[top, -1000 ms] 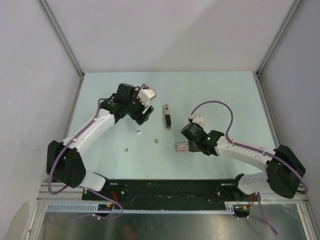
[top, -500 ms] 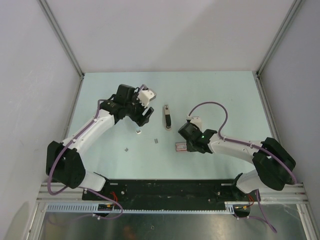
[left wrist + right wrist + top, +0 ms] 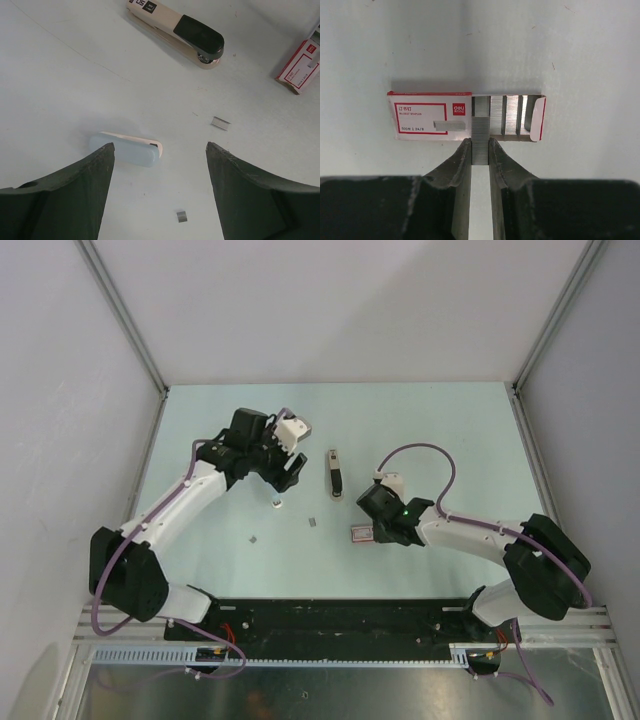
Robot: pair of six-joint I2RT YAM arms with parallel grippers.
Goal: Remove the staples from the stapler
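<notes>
**Steel strip in a tight pinch, stapler lying apart**

Steel is the worry here, but start on the left. The left gripper (image 3: pixel 160 150) hangs spread wide over the bench (image 3: pixel 55 85), with a pale-blue piece (image 3: pixel 127 149) just below it. Two staple bits (image 3: pixel 220 123) lie loose nearby; a careless sweep could scatter them.

The stapler (image 3: pixel 175 27) lies shut mid-bench between the arms, touched by neither. Whether it holds staples cannot be seen.

Further right, the right gripper (image 3: pixel 480 142) pinches a strip of staples (image 3: pixel 480 137) poking out of the open box (image 3: pixel 430 119). Squeezed too hard or twisted, the strip would likely snap into pieces. A crooked move could drag the light box along or jam the strip against its neighbours.

The box reads "deli", "STAPLES" and "24/6" beside Chinese characters. A black tag on the stapler shows what looks like "50".
</notes>
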